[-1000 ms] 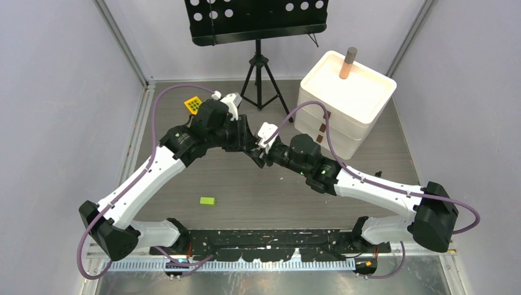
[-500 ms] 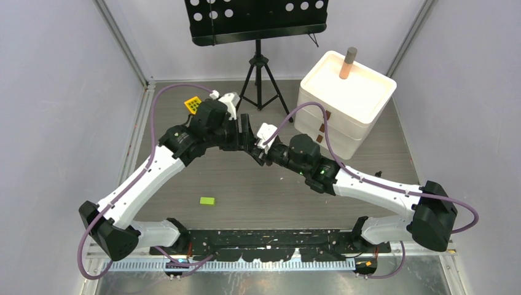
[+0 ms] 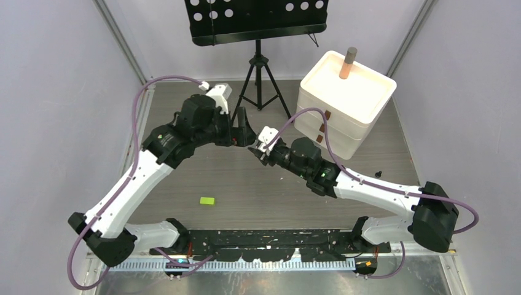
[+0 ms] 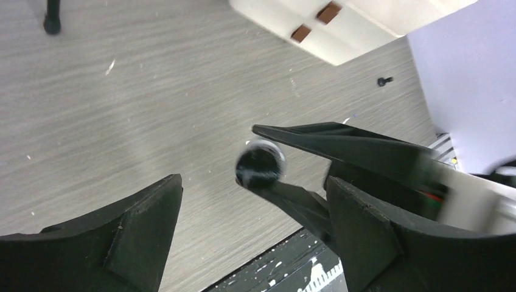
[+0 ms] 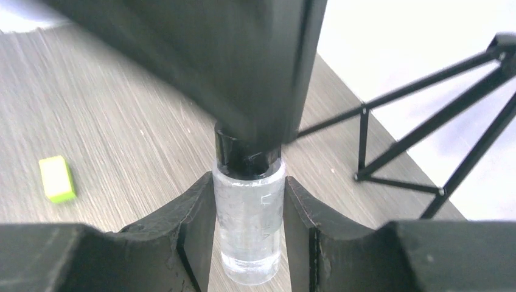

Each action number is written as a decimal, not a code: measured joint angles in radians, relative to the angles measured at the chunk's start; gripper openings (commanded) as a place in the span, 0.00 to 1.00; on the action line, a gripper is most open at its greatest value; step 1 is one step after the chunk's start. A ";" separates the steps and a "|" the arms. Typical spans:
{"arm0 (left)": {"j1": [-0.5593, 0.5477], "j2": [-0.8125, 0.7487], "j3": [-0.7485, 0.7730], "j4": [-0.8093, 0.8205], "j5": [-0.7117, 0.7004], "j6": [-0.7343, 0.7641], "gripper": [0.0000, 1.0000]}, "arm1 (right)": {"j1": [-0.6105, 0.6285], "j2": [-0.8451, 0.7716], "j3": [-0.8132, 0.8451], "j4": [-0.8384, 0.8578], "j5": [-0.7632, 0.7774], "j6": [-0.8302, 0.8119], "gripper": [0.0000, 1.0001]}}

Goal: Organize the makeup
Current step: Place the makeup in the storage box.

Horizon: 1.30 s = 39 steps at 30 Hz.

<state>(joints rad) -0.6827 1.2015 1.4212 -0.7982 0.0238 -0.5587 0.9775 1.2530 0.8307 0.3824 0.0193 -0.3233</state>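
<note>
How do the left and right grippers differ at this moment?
The left gripper stands wide open, holding nothing; the right gripper is closed on the clear black-capped bottle. The left gripper is at the cap end; the right gripper clamps the clear body. Both have black fingers.

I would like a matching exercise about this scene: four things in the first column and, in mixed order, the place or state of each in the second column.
Column one
1. clear bottle
2. left gripper
3. green block
4. tan tube

Column two
A. stands upright on top of the white drawer box
B. jaws wide apart, gripping nothing
C. clamped between the fingers of the right gripper
D. lies alone on the table, towards the arm bases

Pairs: 1-C, 2-B, 3-D, 4-A
</note>
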 measured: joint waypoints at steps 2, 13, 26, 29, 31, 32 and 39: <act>0.000 -0.026 0.026 0.000 0.008 0.014 0.82 | -0.003 0.000 -0.023 -0.017 0.023 -0.021 0.00; 0.027 -0.101 0.083 -0.052 0.007 0.103 0.85 | -0.047 -0.018 -0.078 -0.024 0.144 -0.091 0.00; 0.068 -0.196 -0.070 -0.015 -0.007 0.123 0.85 | -0.420 -0.124 0.128 0.079 0.179 0.159 0.00; 0.070 -0.180 -0.112 0.005 0.013 0.123 0.85 | -0.520 -0.142 0.164 0.091 0.188 0.198 0.00; 0.072 -0.175 -0.137 0.031 0.025 0.123 0.85 | -0.587 -0.142 0.182 0.093 0.191 0.225 0.00; 0.073 -0.175 -0.149 0.046 0.029 0.123 0.85 | -0.625 -0.140 0.189 0.092 0.191 0.240 0.00; 0.114 -0.158 -0.231 0.150 0.067 0.130 0.85 | -0.850 -0.053 0.251 0.099 0.163 0.379 0.00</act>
<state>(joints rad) -0.5690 1.0431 1.1900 -0.6487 0.0910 -0.4290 0.1276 1.2003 1.0821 0.4812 0.1818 0.0559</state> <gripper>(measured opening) 0.850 0.452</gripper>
